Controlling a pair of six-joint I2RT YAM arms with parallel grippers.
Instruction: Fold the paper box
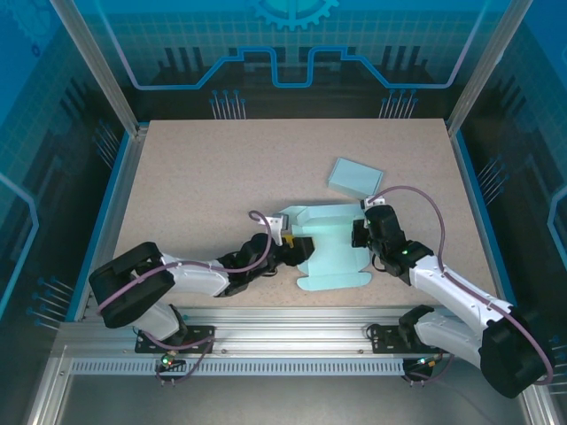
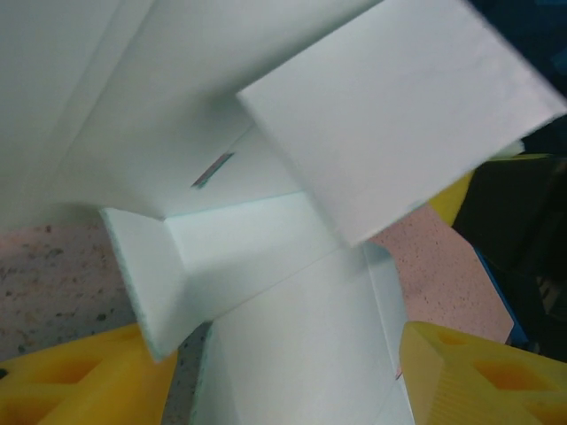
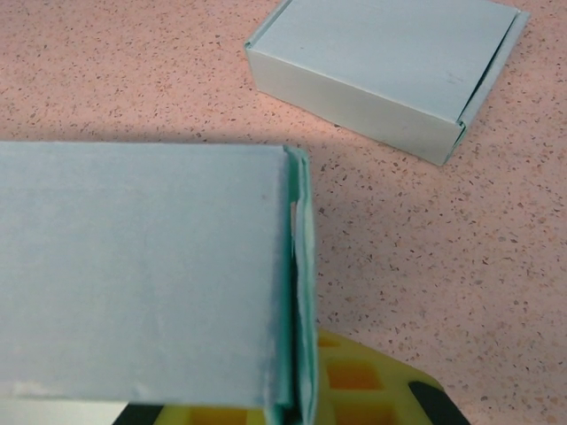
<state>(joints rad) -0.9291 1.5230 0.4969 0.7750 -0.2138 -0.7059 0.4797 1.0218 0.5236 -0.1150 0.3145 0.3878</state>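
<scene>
Bright, even overhead light; soft shadow band on speckled pink-beige tabletop point(image 3: 425, 266) beside raised pale teal paper box panel point(image 3: 142, 283), right wrist view; left wrist view soft-focus, paper near-white, washed out; top view sharp, blue-tinted surround.

I have the paper box point(image 1: 332, 252) lying on the table point(image 1: 204, 177), about midway across and toward the near edge. My left gripper point(image 1: 285, 239) is at its left side and my right gripper point(image 1: 361, 232) at its right side, so the box lies between them. A second box point(image 1: 356, 176) rests on the table farther back and to the right, apart from the first, just beyond the right gripper
</scene>
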